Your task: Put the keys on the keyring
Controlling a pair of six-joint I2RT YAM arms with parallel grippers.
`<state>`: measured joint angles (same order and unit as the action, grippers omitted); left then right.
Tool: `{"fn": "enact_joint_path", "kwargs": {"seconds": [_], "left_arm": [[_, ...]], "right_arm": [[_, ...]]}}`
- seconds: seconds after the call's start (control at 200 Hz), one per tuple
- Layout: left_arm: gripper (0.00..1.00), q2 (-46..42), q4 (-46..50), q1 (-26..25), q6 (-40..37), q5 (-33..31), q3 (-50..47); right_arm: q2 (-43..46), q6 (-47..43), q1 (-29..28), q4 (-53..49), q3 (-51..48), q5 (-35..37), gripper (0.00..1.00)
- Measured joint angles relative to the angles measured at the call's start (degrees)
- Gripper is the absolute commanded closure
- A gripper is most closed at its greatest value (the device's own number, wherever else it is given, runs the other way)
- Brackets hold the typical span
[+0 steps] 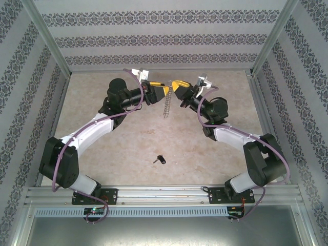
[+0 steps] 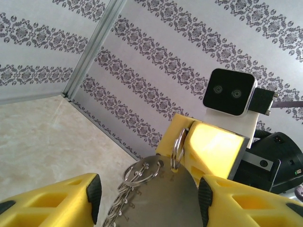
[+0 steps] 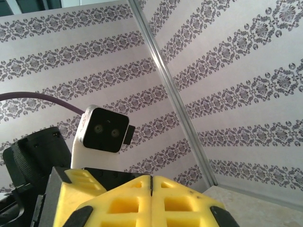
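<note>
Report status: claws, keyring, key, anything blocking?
Right claw shut on keyring, held aloft, chain dangling. Left claw open, astride its metal tag. Key lying loose on table, untouched. No obstruction seen.

Keyring point(image 2: 161, 201) (lower part) off-frame

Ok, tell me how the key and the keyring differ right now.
The key lies on the table near the arm bases; the keyring hangs farther back, pinched by the shut right gripper. The key is small and dark; the keyring is silvery and longer, its chain dangling. The key is untouched; the open left gripper brackets the keyring. They are not yet joined.
</note>
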<state>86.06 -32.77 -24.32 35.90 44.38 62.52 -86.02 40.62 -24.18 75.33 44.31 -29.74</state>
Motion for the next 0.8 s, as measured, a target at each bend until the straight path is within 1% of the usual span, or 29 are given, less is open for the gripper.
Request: {"fn": "enact_joint_path", "kwargs": {"seconds": [0.255,0.51,0.799], "left_arm": [[0.44,0.0,-3.9,1.2,2.3,0.6,-0.2],[0.52,-0.2,-5.6,2.7,4.0,1.4,-0.7],[0.53,0.1,-7.7,2.7,5.9,4.4,-0.7]], "right_arm": [[0.0,0.0,-0.4,0.0,0.0,-0.1,1.0],[0.0,0.0,-0.5,0.0,0.0,-0.1,1.0],[-1.4,0.0,-1.2,0.3,0.0,-0.2,1.0]]}}
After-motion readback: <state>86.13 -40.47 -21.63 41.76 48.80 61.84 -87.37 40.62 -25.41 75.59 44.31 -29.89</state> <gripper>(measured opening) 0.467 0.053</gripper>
